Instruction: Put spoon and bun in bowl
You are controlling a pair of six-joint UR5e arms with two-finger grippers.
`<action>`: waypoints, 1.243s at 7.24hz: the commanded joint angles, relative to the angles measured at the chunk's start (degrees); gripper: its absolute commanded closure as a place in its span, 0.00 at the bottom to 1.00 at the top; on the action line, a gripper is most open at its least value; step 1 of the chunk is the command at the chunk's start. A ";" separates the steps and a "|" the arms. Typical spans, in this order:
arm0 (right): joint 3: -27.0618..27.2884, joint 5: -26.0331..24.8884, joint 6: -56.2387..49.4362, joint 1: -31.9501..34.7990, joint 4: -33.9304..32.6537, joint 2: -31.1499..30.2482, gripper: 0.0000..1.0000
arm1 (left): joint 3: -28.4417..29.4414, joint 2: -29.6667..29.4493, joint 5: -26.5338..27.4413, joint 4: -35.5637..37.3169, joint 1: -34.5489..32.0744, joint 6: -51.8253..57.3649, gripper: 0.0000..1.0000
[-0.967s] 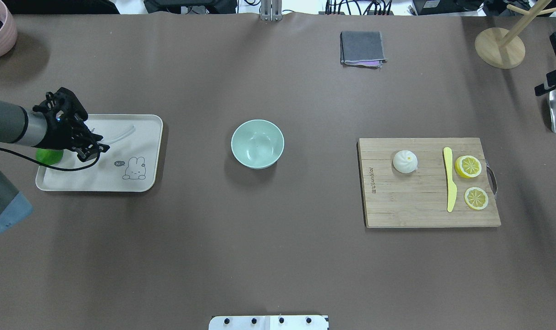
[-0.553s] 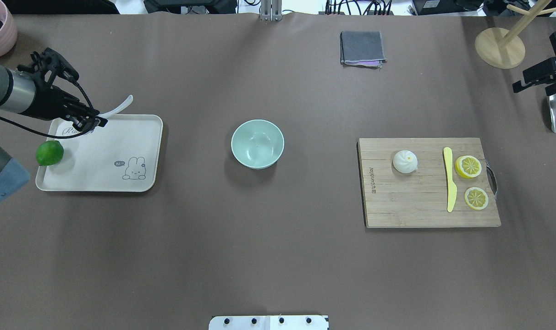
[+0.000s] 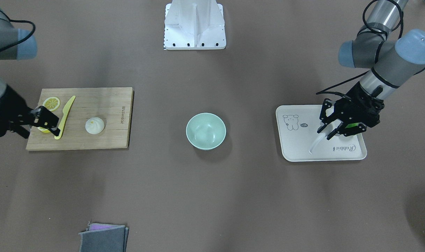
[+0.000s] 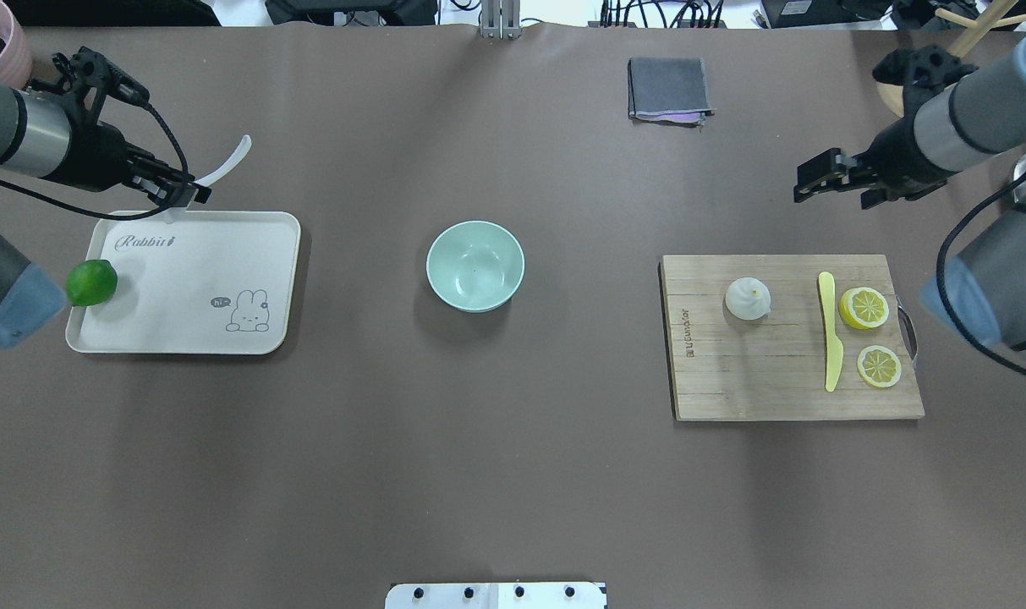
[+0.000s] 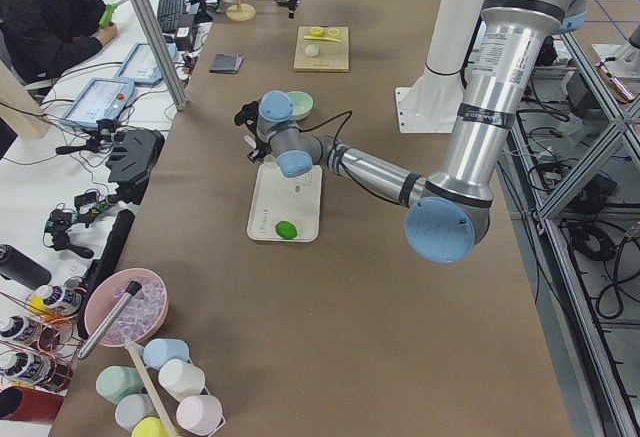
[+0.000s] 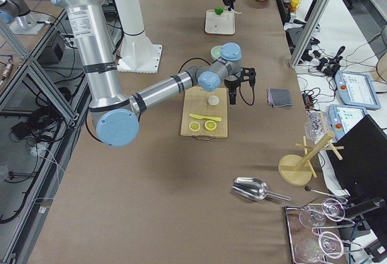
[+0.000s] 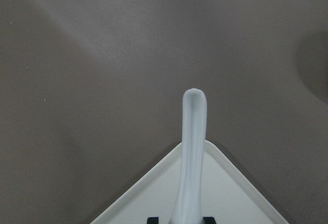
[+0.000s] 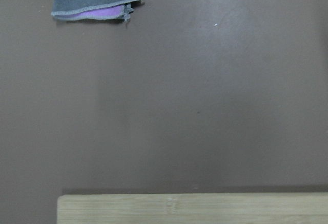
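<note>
Two end effectors hovering over worktop (image 4: 513,474). Left end effector (image 4: 183,194) clamping narrow on spoon (image 4: 229,161), holding it above tray's (image 4: 259,338) far edge, handle jutting out over bare worktop. Right end effector (image 4: 820,180) hanging with jaws spread, gripping nothing, touching nothing, above worktop just beyond cutting board (image 4: 775,393). Bun (image 4: 748,299) lying on board, near yellow knife (image 4: 830,330). Bowl (image 4: 475,265) sitting mid-worktop between tray and board, well apart from both.
</note>
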 commanded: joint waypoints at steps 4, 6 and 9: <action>-0.68 -5.94 7.18 -12.61 -0.73 -0.59 0.10 | 6.03 -17.85 15.55 2.78 14.59 -19.36 1.00; -2.53 -6.12 7.18 -13.42 -0.65 -0.24 0.38 | 6.74 -19.01 15.90 2.80 15.82 -19.54 1.00; -2.71 -4.37 6.22 -11.41 -0.65 0.03 1.00 | 7.62 -22.52 23.18 2.89 21.17 -21.74 1.00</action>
